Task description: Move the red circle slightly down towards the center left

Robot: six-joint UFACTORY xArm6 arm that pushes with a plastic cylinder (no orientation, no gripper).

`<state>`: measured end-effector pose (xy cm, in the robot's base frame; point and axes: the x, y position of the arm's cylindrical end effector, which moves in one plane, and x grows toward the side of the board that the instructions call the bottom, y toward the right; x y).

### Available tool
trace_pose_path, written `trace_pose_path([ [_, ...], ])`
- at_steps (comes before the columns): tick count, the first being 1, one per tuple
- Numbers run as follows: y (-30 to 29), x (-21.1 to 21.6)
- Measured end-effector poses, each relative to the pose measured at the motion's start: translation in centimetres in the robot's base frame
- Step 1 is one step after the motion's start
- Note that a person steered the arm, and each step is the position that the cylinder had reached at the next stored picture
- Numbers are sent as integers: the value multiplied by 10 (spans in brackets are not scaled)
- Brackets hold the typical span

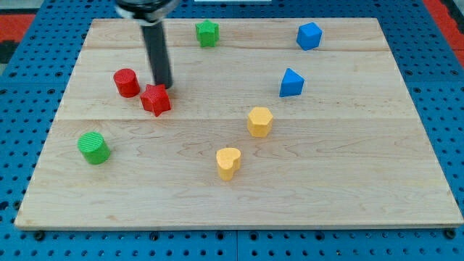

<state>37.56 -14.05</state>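
**Rod tip down beside red star, red circle just off to its left**

Bench [239,196]: light wood board, fills most of the view, sits on a blue pegboard [22,145] that shows on all sides.

Rod [157,51]: dark, straight, comes in from the view's top left, roughly upright. No gripper on this arm, so no wide/narrow/holding state to give. My tip [164,87] is on the board at the upper edge of the red star, touching it or very nearly; can't tell which.

Blocks, roughly biggest first:
- green circle [93,147]: view's left, lower than the red pair, well apart from everything.
- red star [156,98]: upper left area, just below my tip.
- red circle [126,83]: the task block. Upper left of the board, just to the view's left of the rod and up-left of the red star. Near the star, a thin gap seems to show between them. Tip is to its right, not touching it.
- yellow hexagon [259,121]: about centre, a bit right.
- yellow heart [228,162]: below and left of the hexagon, near it but apart.
- blue block, pyramid-like [291,83]: right of centre, above the hexagon.
- blue block, faceted cube-ish [309,35]: top right, above the other blue one.
- green star [207,33]: top edge, right of the rod.
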Motion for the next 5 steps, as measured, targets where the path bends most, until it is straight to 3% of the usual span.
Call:
trace_pose_path([
  [1, 12, 49],
  [3, 25, 31],
  [5, -33, 31],
])
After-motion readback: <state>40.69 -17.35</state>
